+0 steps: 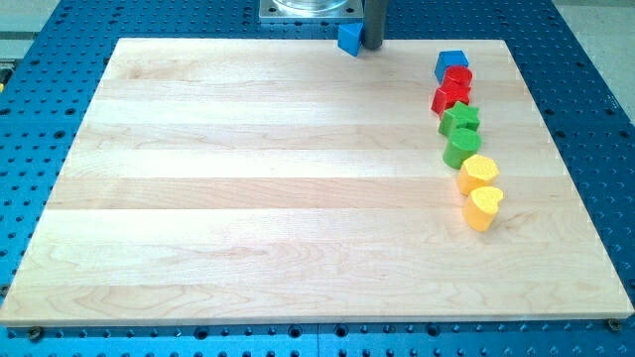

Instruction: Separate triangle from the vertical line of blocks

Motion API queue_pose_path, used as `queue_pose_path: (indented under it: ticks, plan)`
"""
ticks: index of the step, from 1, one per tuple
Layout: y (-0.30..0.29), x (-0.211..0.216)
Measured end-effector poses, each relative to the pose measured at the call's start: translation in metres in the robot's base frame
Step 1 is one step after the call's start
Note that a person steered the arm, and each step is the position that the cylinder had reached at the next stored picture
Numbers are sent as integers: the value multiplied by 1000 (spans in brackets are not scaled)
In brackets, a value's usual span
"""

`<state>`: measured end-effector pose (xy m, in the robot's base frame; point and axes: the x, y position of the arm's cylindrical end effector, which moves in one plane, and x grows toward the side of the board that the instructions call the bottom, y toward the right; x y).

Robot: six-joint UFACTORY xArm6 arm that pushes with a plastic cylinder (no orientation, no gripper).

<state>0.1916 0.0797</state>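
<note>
A blue triangle block (348,39) lies at the top edge of the wooden board (248,178), apart from the other blocks. My tip (373,47) stands just to the triangle's right, touching it or nearly so. On the view's right a vertical line of blocks runs downward: a blue cube (450,64), a red block (459,78), a red star (448,98), a green star (460,120), a green block (462,150), a yellow block (478,174) and a yellow heart (484,207).
The board lies on a blue perforated table (585,89). The arm's metal base (310,9) stands at the view's top, just behind the triangle.
</note>
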Motion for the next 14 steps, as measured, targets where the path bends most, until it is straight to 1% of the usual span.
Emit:
queue_pose_path:
  ticks: [1, 2, 3, 4, 5, 6, 7, 8, 9, 10, 11, 12, 14]
  plan:
    - [-85, 7]
    - [-191, 49]
    - [-202, 102]
    - [-206, 103]
    - [-233, 67]
    - [-239, 2]
    - [-234, 0]
    - [-201, 9]
    - [-180, 122]
    - [-167, 103]
    - [-125, 50]
    - [-99, 0]
    - [-107, 0]
